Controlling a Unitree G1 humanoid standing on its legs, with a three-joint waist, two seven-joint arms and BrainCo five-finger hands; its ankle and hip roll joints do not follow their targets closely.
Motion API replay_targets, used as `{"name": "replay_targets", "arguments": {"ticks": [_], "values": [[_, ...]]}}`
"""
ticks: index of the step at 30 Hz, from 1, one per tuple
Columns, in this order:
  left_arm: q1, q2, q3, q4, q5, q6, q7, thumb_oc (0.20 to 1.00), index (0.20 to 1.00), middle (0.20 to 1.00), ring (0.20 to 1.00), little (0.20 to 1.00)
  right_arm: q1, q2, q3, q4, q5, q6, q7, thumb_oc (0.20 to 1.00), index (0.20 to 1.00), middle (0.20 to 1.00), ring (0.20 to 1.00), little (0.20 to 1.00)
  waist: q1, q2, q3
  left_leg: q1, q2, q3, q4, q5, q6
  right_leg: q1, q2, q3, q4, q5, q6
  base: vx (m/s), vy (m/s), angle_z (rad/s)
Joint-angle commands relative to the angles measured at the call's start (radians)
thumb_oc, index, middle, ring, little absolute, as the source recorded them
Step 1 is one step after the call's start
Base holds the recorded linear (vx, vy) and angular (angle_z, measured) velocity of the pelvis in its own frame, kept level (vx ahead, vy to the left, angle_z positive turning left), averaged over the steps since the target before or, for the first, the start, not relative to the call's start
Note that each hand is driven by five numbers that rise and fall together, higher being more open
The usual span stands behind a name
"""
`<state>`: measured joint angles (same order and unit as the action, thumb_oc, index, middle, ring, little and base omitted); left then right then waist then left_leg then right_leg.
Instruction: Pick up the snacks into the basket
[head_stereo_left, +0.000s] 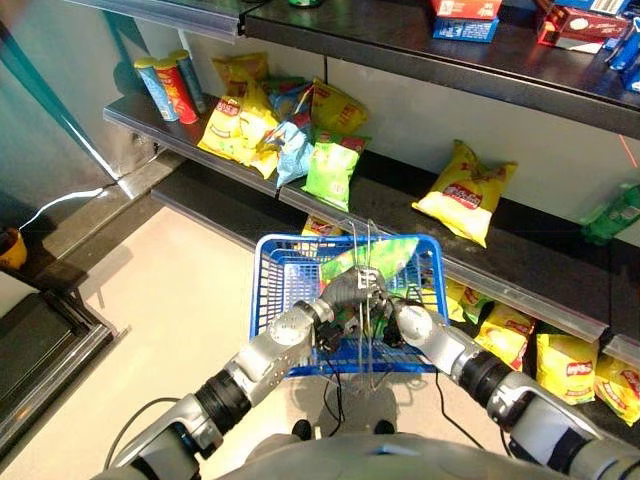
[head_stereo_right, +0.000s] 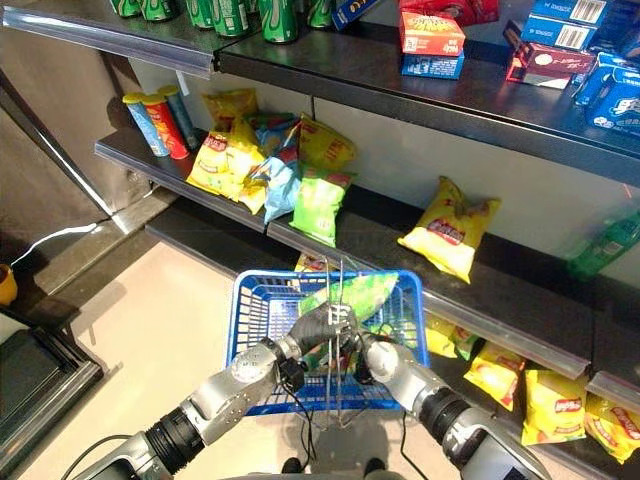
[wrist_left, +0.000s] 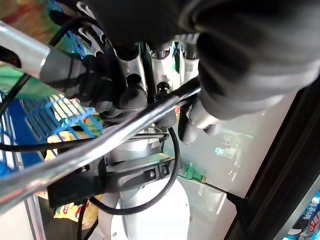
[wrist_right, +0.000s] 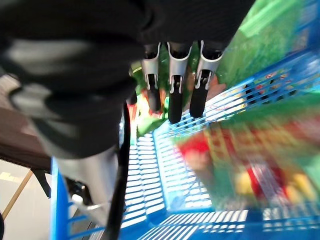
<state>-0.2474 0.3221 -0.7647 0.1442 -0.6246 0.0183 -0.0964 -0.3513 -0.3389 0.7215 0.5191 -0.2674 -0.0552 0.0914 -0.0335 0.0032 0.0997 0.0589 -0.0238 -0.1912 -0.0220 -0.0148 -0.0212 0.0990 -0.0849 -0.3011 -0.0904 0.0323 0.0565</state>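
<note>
On the far left of the middle shelf stand three tall snack tubes. Beside them a heap of yellow chip bags leans against the back wall, with a light blue bag and a green bag in front, close to the shelf's front edge. Further right a single yellow bag lies apart from the heap, bare shelf on both sides of it.

Below, over the pale floor, hangs the blue basket, its far rim near the shelf edge. A green snack bag lies tilted inside it. The left hand is curled round the basket's upright wire handle, as its wrist view shows. The right hand is just beside it over the basket, fingers straight and holding nothing.

To the right, the lowest shelf holds more yellow bags, near the right arm. The top shelf carries red and blue boxes.
</note>
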Motion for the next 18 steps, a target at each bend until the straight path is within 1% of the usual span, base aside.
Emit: {"name": "replay_targets", "arguments": {"ticks": [1, 3, 4, 5, 8, 10, 11, 12, 16, 18], "values": [[-0.135, -0.133, -0.051, -0.128, -0.049, -0.079, -0.092, 0.200, 0.200, 0.200, 0.200, 0.200, -0.123, 0.056, 0.021, -0.094, 0.096, -0.070, 0.028, 1.000, 1.000, 1.000, 1.000, 1.000, 0.030, -0.048, -0.003, -0.020, -0.077, 0.017, 0.006, -0.031, 0.034, -0.009, 0.026, 0.036, 0.186, -0.181, 0.007, 0.00, 0.000, 0.00], [-0.137, -0.128, -0.055, -0.133, -0.046, -0.081, -0.103, 0.200, 0.200, 0.200, 0.200, 0.200, -0.141, 0.039, 0.044, -0.120, 0.083, -0.080, 0.061, 1.000, 1.000, 1.000, 1.000, 1.000, 0.032, -0.051, -0.002, -0.021, -0.077, 0.019, 0.007, -0.032, 0.033, -0.012, 0.027, 0.039, 0.187, -0.180, 0.006, 0.00, 0.001, -0.04], [-0.137, -0.127, -0.056, -0.137, -0.047, -0.082, -0.110, 0.200, 0.200, 0.200, 0.200, 0.200, -0.150, 0.017, 0.054, -0.139, 0.069, -0.086, 0.071, 1.000, 1.000, 1.000, 1.000, 1.000, 0.032, -0.055, -0.001, -0.020, -0.076, 0.020, 0.007, -0.032, 0.033, -0.011, 0.027, 0.041, 0.185, -0.178, 0.007, 0.00, 0.001, -0.05], [-0.138, -0.127, -0.056, -0.137, -0.047, -0.082, -0.110, 0.200, 0.200, 0.200, 0.200, 0.200, -0.150, 0.017, 0.054, -0.140, 0.069, -0.086, 0.072, 1.000, 1.000, 1.000, 1.000, 1.000, 0.032, -0.055, 0.000, -0.020, -0.076, 0.020, 0.007, -0.032, 0.033, -0.011, 0.027, 0.041, 0.185, -0.178, 0.007, 0.00, 0.000, 0.00], [-0.134, -0.122, -0.050, -0.138, -0.038, -0.090, -0.116, 0.200, 0.200, 0.200, 0.200, 0.200, -0.140, -0.023, 0.047, -0.184, 0.093, -0.099, 0.098, 1.000, 1.000, 1.000, 1.000, 1.000, 0.030, -0.059, -0.001, -0.020, -0.074, 0.023, 0.004, -0.031, 0.032, -0.011, 0.028, 0.043, 0.180, -0.177, 0.009, 0.00, 0.002, -0.01], [-0.129, -0.116, -0.042, -0.134, -0.031, -0.095, -0.121, 0.200, 0.200, 0.200, 0.200, 0.200, -0.117, -0.051, 0.029, -0.215, 0.134, -0.103, 0.109, 1.000, 1.000, 1.000, 1.000, 1.000, 0.029, -0.062, -0.004, -0.019, -0.073, 0.024, 0.004, -0.032, 0.032, -0.010, 0.029, 0.045, 0.176, -0.174, 0.009, 0.02, 0.007, -0.04], [-0.126, -0.107, -0.027, -0.130, -0.013, -0.105, -0.121, 0.200, 0.200, 0.200, 0.200, 0.200, -0.084, -0.091, 0.001, -0.249, 0.172, -0.115, 0.112, 1.000, 1.000, 1.000, 1.000, 1.000, 0.024, -0.065, -0.006, -0.018, -0.073, 0.028, 0.004, -0.032, 0.032, -0.010, 0.030, 0.049, 0.175, -0.172, 0.011, 0.02, 0.006, -0.05], [-0.126, -0.107, -0.028, -0.130, -0.013, -0.105, -0.121, 0.200, 0.200, 0.200, 0.200, 0.200, -0.083, -0.093, 0.000, -0.251, 0.173, -0.114, 0.113, 1.000, 1.000, 1.000, 1.000, 1.000, 0.025, -0.065, -0.006, -0.018, -0.073, 0.028, 0.003, -0.032, 0.032, -0.010, 0.030, 0.050, 0.175, -0.172, 0.011, 0.01, 0.007, -0.05], [-0.103, -0.078, 0.022, -0.121, 0.037, -0.126, -0.111, 0.200, 0.200, 0.200, 0.200, 0.200, 0.004, -0.178, -0.058, -0.327, 0.264, -0.120, 0.160, 1.000, 1.000, 1.000, 1.000, 1.000, 0.017, -0.070, -0.011, -0.012, -0.069, 0.039, -0.004, -0.033, 0.031, -0.008, 0.032, 0.060, 0.167, -0.167, 0.014, 0.01, 0.007, -0.05], [-0.083, -0.071, 0.040, -0.112, 0.046, -0.132, -0.111, 0.200, 0.200, 0.200, 0.200, 0.200, 0.012, -0.197, -0.073, -0.285, 0.268, -0.118, 0.163, 1.000, 1.000, 1.000, 1.000, 1.000, 0.018, -0.070, -0.019, -0.006, -0.068, 0.040, -0.007, -0.034, 0.030, 0.000, 0.033, 0.062, 0.157, -0.166, 0.014, 0.03, 0.004, -0.06]]}}
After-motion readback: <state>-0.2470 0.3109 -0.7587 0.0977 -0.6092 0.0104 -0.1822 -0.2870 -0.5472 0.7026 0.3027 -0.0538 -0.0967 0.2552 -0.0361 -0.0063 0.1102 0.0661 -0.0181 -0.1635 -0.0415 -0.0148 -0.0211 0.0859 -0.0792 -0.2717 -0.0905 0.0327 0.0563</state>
